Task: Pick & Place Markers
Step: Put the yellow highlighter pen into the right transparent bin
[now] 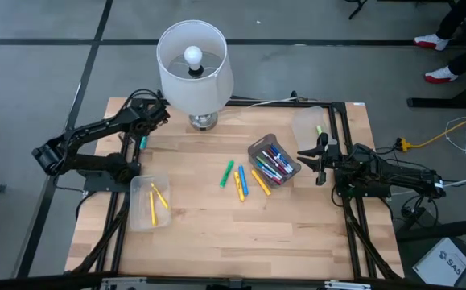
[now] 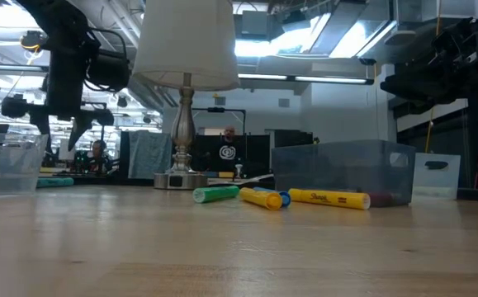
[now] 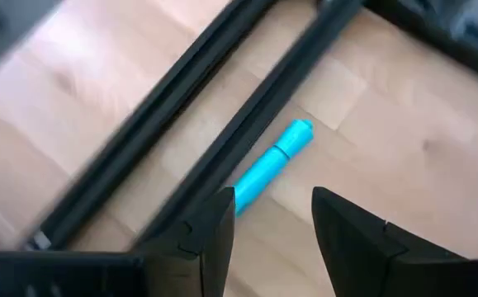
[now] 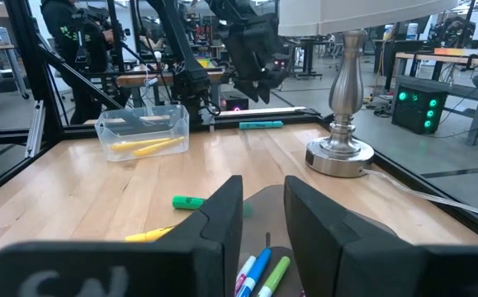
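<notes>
A teal marker point(image 3: 273, 165) lies flat on the wood at the table's far left, beside the black frame rail point(image 3: 222, 107). My left gripper point(image 3: 272, 235) hangs open above it, touching nothing; it also shows in the low view point(image 2: 78, 139). Green point(image 1: 227, 173), blue point(image 1: 242, 181) and yellow point(image 1: 261, 182) markers lie loose at the table's middle. Several more sit in a dark grey bin point(image 1: 255, 150). My right gripper point(image 4: 263, 223) waits open at the right edge, pointing level across the table.
A white-shaded lamp point(image 1: 194, 68) stands at the far middle. A clear bin point(image 1: 139, 187) at the near left holds two yellow markers. Another clear bin point(image 1: 307, 121) at the far right holds a green one. Bare wood lies toward the near edge.
</notes>
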